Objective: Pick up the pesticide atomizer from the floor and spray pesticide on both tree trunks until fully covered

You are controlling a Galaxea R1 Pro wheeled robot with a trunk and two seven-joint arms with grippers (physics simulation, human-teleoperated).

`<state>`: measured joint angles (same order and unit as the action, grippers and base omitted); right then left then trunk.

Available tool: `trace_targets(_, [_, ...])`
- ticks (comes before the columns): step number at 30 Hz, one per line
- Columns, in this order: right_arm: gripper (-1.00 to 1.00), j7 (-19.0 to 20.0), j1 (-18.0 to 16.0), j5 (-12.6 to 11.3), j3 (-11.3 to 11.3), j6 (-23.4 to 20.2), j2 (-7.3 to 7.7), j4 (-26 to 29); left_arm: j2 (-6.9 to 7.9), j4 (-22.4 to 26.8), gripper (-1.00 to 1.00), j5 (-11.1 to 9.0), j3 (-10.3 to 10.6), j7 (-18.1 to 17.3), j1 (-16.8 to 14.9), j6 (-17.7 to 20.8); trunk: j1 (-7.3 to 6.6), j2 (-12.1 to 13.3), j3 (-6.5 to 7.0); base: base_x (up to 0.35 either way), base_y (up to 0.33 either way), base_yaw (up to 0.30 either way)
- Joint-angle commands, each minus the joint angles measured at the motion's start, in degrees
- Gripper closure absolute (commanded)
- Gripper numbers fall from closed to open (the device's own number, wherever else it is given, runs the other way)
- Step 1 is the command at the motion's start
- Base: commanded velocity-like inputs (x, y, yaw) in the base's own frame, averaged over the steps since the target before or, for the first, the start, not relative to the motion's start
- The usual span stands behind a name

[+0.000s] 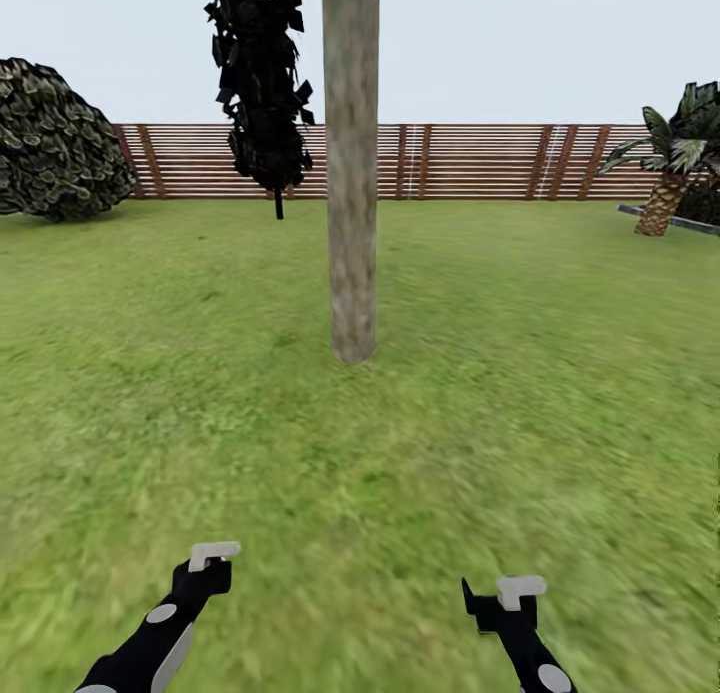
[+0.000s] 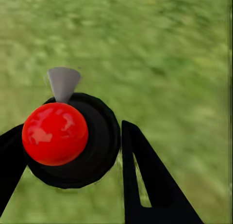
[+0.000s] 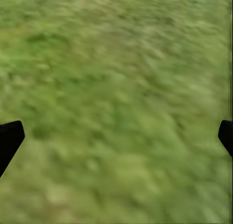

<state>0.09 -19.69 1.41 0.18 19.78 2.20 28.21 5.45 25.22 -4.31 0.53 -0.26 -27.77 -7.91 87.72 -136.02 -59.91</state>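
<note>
**Lawn, trunk and both tools, with the atomizer held at the left**

Upper left of the head frame: a rounded mottled bush (image 1: 55,143) stands before the slatted wooden fence (image 1: 470,161), which runs across the whole background. To its right a dark-leaved tree (image 1: 262,83) rises on a thin black stem. Centre frame: a thick pale grey-beige tree trunk (image 1: 351,163) stands upright on the lawn (image 1: 520,373), its long axis vertical and its top cut off by the upper edge. Open grass lies between the trunk and the robot. Far right: a scaly-trunked palm (image 1: 668,163) beside a low dark border.

Lower left of the head frame: the left tool (image 1: 205,570). In the left wrist view its two black fingers (image 2: 145,185) are pinching the pesticide atomizer (image 2: 73,136), seen end-on: a glossy red dome over a round black body, with a grey wedge-shaped nozzle projecting from the rim over the grass. Its long axis therefore runs roughly along the camera's line of sight.

Lower right: the right tool (image 1: 505,598). In the right wrist view its fingertips (image 3: 9,136) sit at opposite frame edges, spread wide over bare grass.
</note>
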Motion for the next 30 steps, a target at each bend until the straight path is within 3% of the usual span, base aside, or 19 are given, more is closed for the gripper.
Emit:
trace_targets(1, [-1.00, 0.0, 0.0, 0.0, 0.0, 0.0, 0.00, 0.0, 0.00, 0.0, 1.00, 0.0, 0.0, 0.0, 0.0, 0.0, 0.00, 0.0, 0.00, 0.337, 0.000, -0.255])
trace_targets(30, [-1.00, 0.0, 0.0, 0.0, 0.0, 0.0, 0.00, 0.0, 0.00, -0.1, 1.00, 0.1, 0.0, 0.0, 0.0, 0.0, 0.00, 0.0, 0.00, 0.338, 0.000, -0.025])
